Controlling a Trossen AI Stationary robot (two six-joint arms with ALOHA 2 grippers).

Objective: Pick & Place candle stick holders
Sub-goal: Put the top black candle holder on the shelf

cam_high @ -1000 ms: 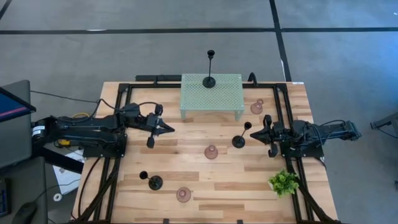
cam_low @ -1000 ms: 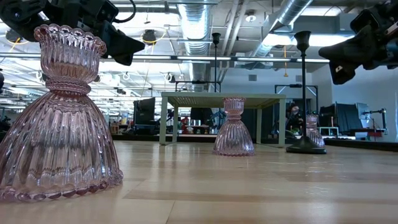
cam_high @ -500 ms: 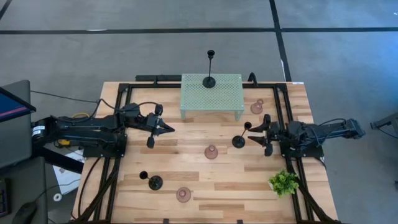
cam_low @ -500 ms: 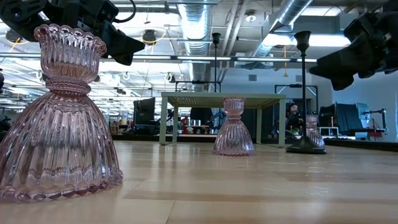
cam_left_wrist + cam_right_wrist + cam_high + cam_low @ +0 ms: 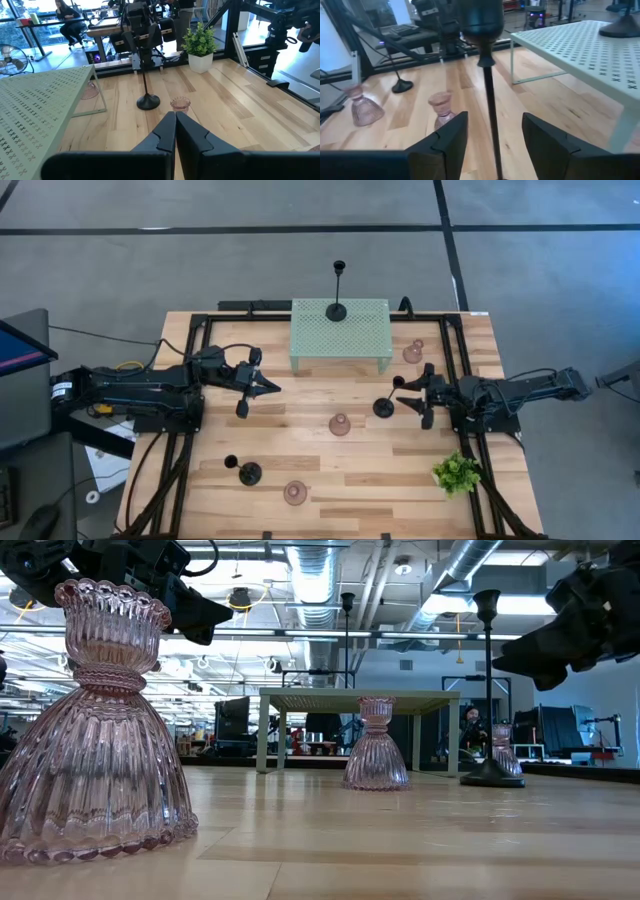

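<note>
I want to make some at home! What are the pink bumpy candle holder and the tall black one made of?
The squat pink ribbed cone-shaped candle holder looks like pressed glass: you can see light through it, and its ridges shine. The slim black candle stick holder on a round base is probably metal with a dull dark coating, since its stem is so thin and straight; painted wood or plastic can't be ruled out.

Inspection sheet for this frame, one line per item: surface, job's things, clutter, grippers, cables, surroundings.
Surface: wooden table, bare planks.
Job's things: one black holder on the mesh shelf; black holders at centre-right and front-left; pink holders at back-right, centre and front.
Clutter: plant, front-right.
Grippers: left gripper shut, empty; right gripper open, straddling the centre-right stem.
Cables: black cables along both arms.
Surroundings: grey floor; a seated person in the left wrist view.
</note>
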